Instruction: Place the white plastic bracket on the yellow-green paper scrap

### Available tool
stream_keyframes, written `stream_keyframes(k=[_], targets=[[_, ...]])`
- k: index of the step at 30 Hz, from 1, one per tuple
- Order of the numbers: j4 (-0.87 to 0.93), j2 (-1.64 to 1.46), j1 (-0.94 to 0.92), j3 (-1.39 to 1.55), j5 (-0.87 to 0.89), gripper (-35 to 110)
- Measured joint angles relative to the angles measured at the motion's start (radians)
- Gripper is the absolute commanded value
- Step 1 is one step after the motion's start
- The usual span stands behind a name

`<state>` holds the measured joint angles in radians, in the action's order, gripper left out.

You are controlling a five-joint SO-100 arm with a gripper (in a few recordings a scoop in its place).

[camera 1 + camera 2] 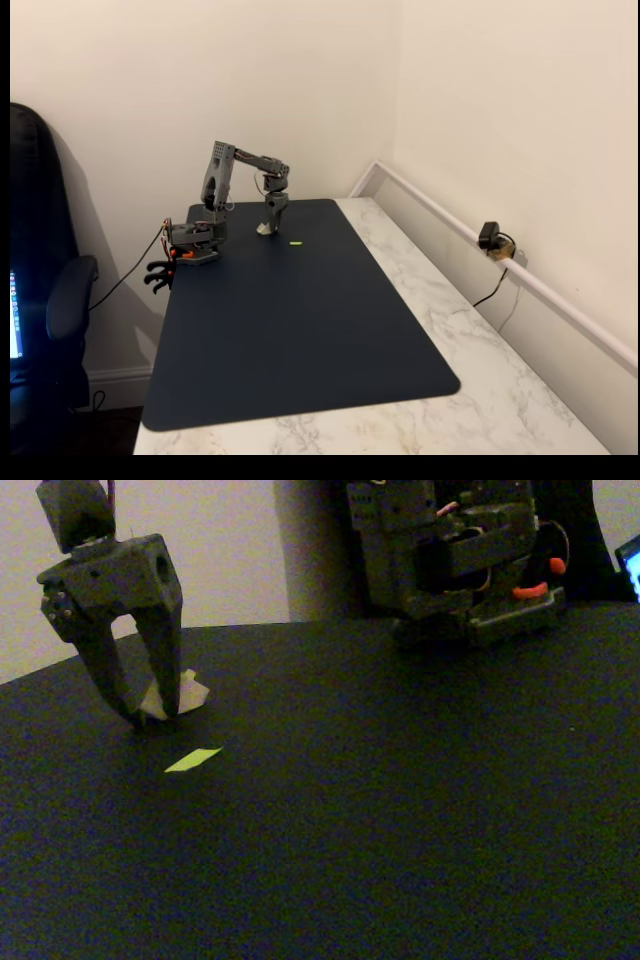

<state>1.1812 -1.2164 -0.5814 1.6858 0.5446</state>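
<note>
The grey two-finger gripper [266, 228] points down onto the dark blue rectangular mat [300, 330], tips (jaw gap unreadable) touching the small off-white plastic bracket [263, 230]. The tiny yellow-green paper scrap [295, 242] lies near, at four o'clock.

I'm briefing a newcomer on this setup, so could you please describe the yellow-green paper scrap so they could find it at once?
Start at the dark blue mat on the marble table and find the grey gripper near its far edge. Beside its tips, apart from the white plastic bracket, lies the yellow-green paper scrap: flat, slim and bright, the bracket lumpy and pale.

Cream walls [250, 70], marble table [440, 300] (dark mat [300, 330])
</note>
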Motion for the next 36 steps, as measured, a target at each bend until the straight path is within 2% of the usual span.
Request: stream_keyframes(k=[2, 5, 7, 13, 22, 30, 31, 32, 34, 36], targets=[[0.000, 0.000, 0.000, 0.000, -0.006, 17], [0.020, 0.000, 0.000, 0.000, -0.014, 34], [0.021, -0.005, 0.000, 0.009, -0.017, 35], [-0.011, -0.064, -0.020, 0.106, -0.008, 33], [-0.029, -0.138, -0.052, 0.198, 0.014, 10], [-0.031, -0.141, -0.052, 0.206, 0.009, 2], [-0.031, -0.141, -0.052, 0.206, 0.006, 3], [-0.031, -0.141, -0.052, 0.206, 0.003, 13], [-0.031, -0.141, -0.052, 0.206, 0.000, 41], [-0.023, -0.141, -0.052, 0.206, 0.003, 50]])
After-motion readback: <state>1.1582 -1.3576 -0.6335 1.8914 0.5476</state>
